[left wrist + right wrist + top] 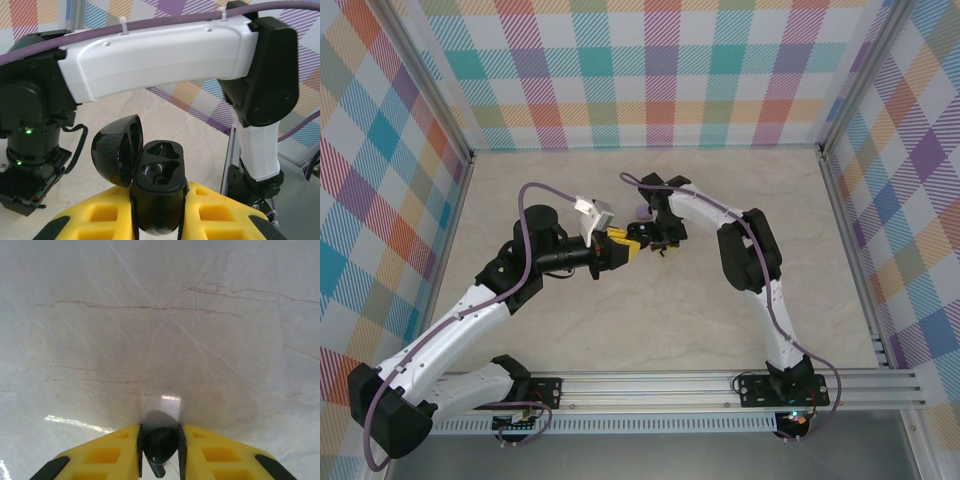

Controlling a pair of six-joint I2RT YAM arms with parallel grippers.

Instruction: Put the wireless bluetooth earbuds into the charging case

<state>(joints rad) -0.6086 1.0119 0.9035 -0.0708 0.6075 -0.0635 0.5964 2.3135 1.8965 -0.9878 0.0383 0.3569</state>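
While the left jaws are clamping the black charging case (157, 200), lid (116, 152) hanging open and both wells looking empty, the right jaws are pinching a black earbud (159, 444) over the tabletop (160, 315) — insertion is pending. Next move, I'm guessing: carrying the bud to the case and lining its stem up with a well — little margin.

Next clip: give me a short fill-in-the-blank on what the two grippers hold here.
1. The left gripper is shut on a black case whose lid stands ____.
2. Both sockets in the case are ____.
3. Above the table, the right gripper pinches an earbud coloured ____.
Missing words: open; empty; black.
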